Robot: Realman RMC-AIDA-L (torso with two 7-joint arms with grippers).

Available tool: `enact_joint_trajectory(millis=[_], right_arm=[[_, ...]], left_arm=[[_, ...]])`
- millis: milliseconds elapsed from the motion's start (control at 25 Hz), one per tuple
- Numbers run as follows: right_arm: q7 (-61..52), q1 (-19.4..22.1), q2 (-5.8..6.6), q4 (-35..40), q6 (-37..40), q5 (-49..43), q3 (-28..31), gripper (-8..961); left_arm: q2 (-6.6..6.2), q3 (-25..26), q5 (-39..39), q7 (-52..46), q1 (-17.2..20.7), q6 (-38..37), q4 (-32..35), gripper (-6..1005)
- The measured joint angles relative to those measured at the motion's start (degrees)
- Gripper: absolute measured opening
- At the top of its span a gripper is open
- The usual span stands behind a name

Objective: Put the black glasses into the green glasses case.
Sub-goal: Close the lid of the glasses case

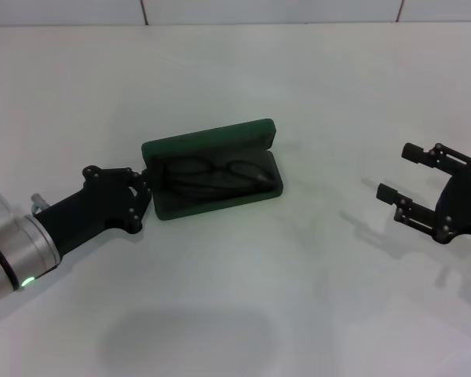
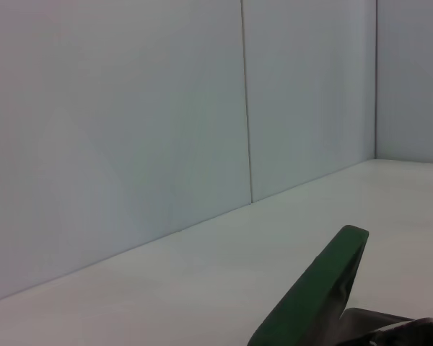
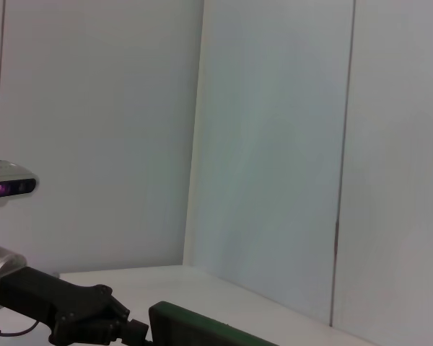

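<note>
1. The black glasses [image 1: 214, 177] are seen lying inside the green glasses case [image 1: 212, 169], lid raised, mid-table [image 1: 314, 298].
2. Left tool [image 1: 141, 191] is set against the case's left end; it grips the case.
3. Right tool [image 1: 403, 183] is spread, released, well apart.
4. Withdrawal is judged best made straight leftward; room is ample on all sides.

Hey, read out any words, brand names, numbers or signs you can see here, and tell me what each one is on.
No text can be read in any view.
The green glasses case lies open with the black glasses inside; no lettering shows on it.
Left claw at the case's end: no markings legible.
Right claw, open and apart from the case: no markings.
The table and the wall are blank.
</note>
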State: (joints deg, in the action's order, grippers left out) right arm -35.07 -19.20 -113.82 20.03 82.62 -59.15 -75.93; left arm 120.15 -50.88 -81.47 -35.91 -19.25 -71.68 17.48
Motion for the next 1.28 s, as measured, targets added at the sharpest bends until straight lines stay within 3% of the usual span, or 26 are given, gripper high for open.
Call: enact_joint_trajectory(millis=[960,1280], right_arm=[[0.00,0.03,-0.09,0.00,0.19,-0.37,0.00,657],[0.00,0.05,-0.09,0.00,0.19,-0.44,0.00,657]], left_arm=[[-0.01,-0.24,0.28,0.14,-0.24,0.75,-0.69,67],[-0.22,-2.59,0.15,-0.05,0.34,-3.15,-0.69,68]])
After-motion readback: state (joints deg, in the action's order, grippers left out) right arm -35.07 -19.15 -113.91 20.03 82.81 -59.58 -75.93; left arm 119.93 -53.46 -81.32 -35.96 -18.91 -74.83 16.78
